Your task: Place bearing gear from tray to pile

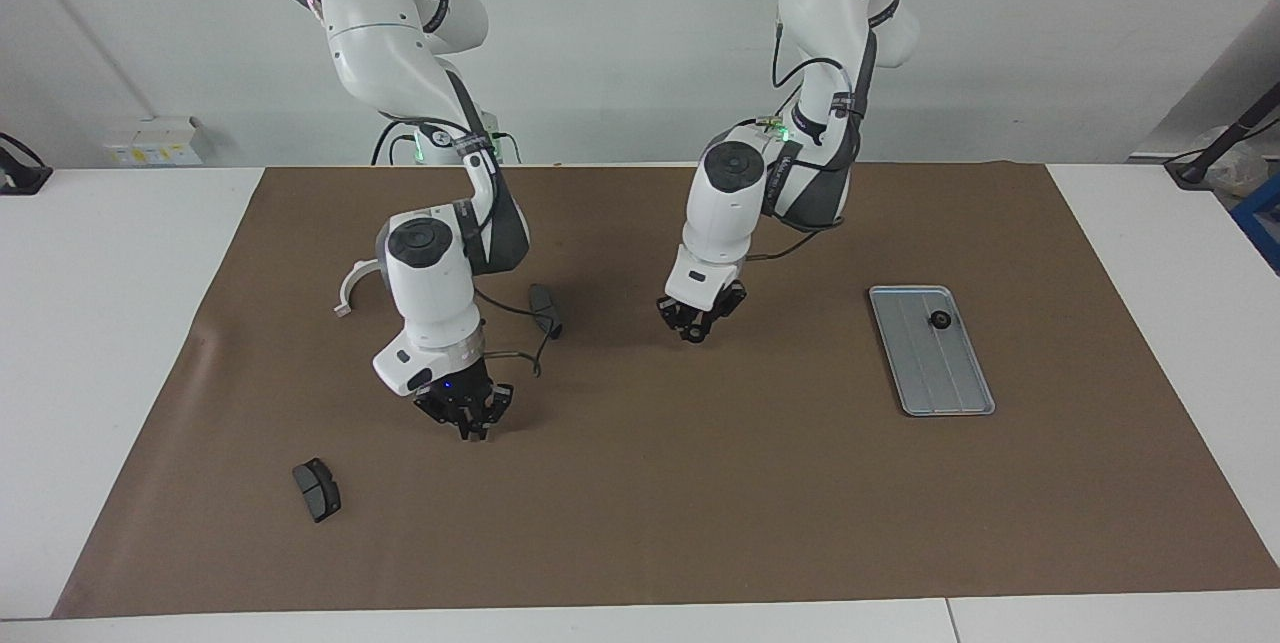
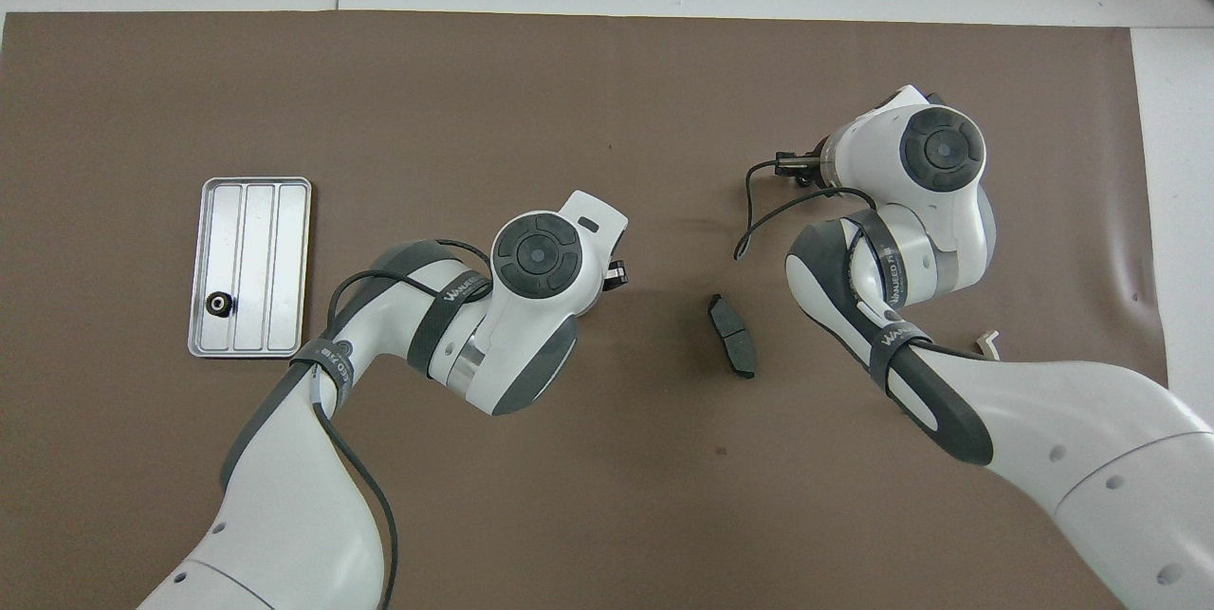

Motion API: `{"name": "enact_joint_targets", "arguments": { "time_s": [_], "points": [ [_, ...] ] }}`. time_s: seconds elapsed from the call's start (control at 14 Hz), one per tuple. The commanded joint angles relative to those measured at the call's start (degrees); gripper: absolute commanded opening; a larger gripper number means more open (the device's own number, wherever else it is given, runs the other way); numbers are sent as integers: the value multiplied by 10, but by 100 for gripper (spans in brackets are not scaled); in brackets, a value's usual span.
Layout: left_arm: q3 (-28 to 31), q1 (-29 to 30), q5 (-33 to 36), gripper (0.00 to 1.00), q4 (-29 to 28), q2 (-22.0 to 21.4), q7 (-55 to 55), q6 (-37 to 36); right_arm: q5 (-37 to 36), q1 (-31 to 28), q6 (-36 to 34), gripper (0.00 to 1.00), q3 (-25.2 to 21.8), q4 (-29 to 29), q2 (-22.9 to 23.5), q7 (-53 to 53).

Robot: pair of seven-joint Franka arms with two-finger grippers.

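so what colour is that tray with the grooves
Silver-grey metal tray, with a small black gear resting in it; the overhead view shows it best.

1 tray [image 1: 945, 393], 1 gear [image 1: 939, 320] in it, 2 brake pads [image 1: 316, 489] [image 1: 545, 309], 1 white bracket [image 1: 350, 286], 2 arms.

A white worktop [image 1: 120, 343] is covered across its middle by a brown mat [image 1: 700, 503]. A plain white wall [image 1: 620, 43] is seen at the robots' end, evenly lit.

Two glossy white arms [image 1: 430, 273] – dark grey joint caps, black cables, lettered black bands, green base lights
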Motion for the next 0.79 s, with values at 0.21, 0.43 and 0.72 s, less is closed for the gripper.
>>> {"name": "enact_joint_targets", "arguments": {
  "time_s": [0.21,0.43,0.72],
  "points": [
    [13,8,5,88,18,-5,4,-21,-4,0,-46,100,11,-6,-51,6],
    [9,100,5,81,34,-26,85,-68,-3,28,-94,100,15,-4,-74,29],
    [9,241,0,80,27,-63,336,-142,-3,94,-105,100,15,12,-74,130]
  ]
}}
